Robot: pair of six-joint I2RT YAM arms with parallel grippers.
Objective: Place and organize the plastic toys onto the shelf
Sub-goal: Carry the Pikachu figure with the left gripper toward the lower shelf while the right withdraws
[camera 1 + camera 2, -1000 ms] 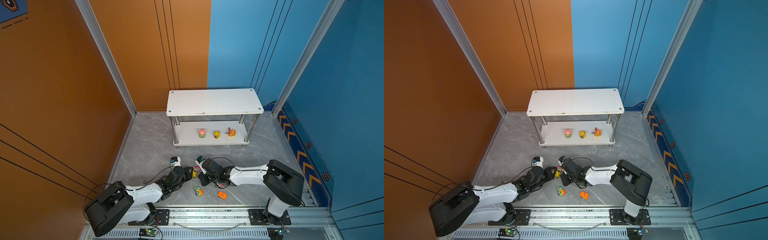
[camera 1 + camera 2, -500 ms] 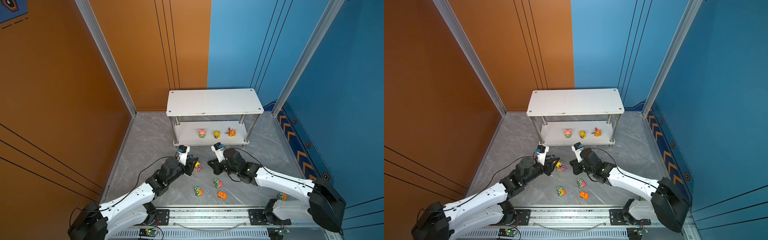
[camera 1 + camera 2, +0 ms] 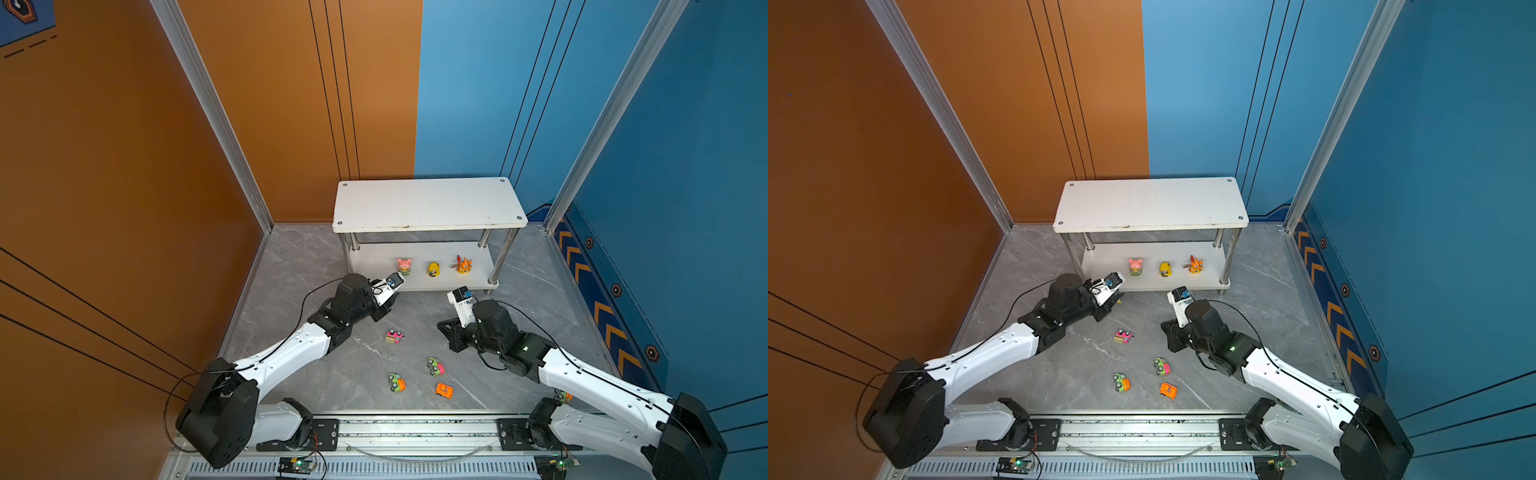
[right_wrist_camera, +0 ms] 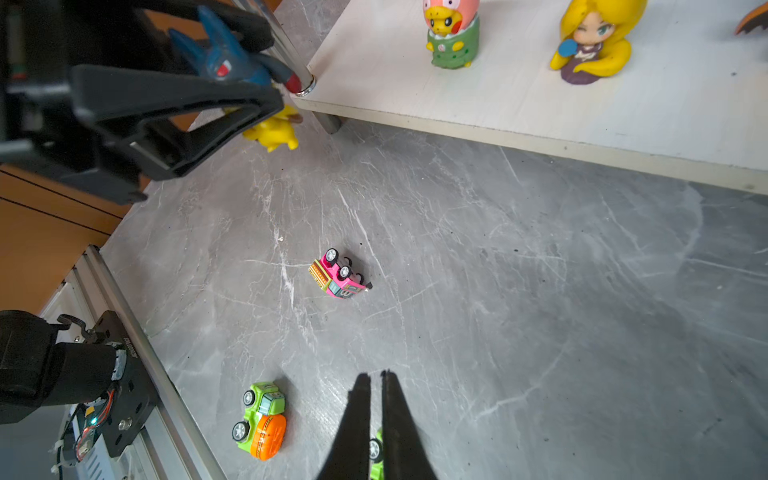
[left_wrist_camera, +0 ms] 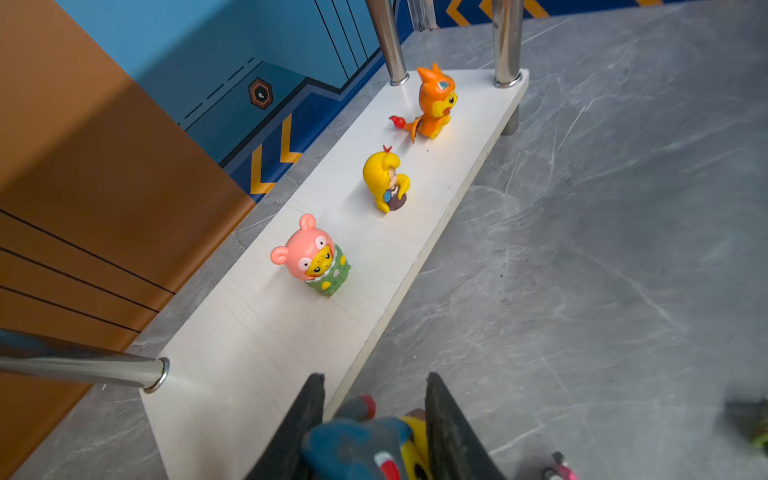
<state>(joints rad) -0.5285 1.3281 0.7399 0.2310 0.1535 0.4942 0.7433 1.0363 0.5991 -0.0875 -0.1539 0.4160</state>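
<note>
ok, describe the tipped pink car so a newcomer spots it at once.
From the white two-tier shelf, drop to the grey marble floor in front of it. The small pink plastic toy car is the loose car nearest the shelf, lying tipped over, wheels showing. It alone is mostly pink; the green-and-pink car, green-and-orange car and orange car lie farther from the shelf.

Bright, even light from above fills both top views, which are sharp throughout. The shelf (image 3: 428, 203) casts only a soft shadow on the grey floor (image 4: 540, 291) along its lower board's front edge. Its chrome legs (image 5: 387, 41) carry glare streaks. In the left wrist view the blue-and-yellow figurine (image 5: 361, 440) nearest the lens is blurred. In both wrist views straight lines bow toward the corners.
</note>
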